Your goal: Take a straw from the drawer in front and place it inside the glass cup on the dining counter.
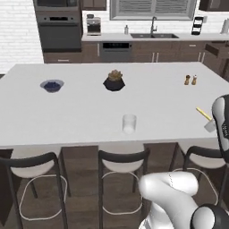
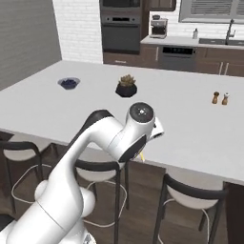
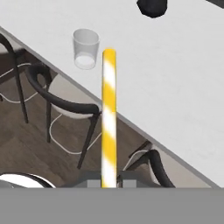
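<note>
We've got our hand (image 3: 108,183) pinched tight on the base of the light, stiff straw (image 3: 108,113), glass cup (image 3: 85,48) ahead.

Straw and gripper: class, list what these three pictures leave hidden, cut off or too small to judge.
- Straw: in the hand view its lower end is cut off by the bottom band; in the right base view the arm hides all but a yellow tip.
- Gripper: the fingers' contact with the straw is cut off at the bottom of the hand view.
- Shakers: too small in the left base view to tell their contents.
</note>
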